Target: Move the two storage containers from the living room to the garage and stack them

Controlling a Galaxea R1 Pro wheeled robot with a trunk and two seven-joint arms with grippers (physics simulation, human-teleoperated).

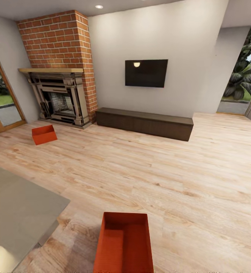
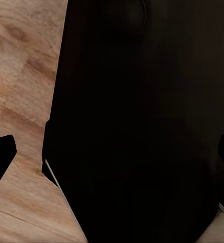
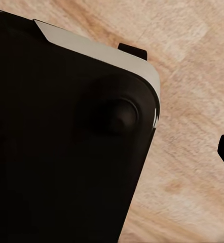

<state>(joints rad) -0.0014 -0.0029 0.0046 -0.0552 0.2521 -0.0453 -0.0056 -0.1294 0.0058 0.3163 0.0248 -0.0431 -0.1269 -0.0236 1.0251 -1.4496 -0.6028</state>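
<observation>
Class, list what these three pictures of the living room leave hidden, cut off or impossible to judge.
- Near orange-red open rectangular bin: its near end is cut off by the head view's bottom edge.
- Far orange-red bin by the red-brick fireplace: too small to see inside.
- Both grippers: each wrist view is blocked by a dark robot body, so open or shut cannot be judged.

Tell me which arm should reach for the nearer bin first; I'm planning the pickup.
Right, marginally: the nearer storage container sits dead ahead, but a grey surface crowds the robot's left side. Both arms may be needed.
</observation>
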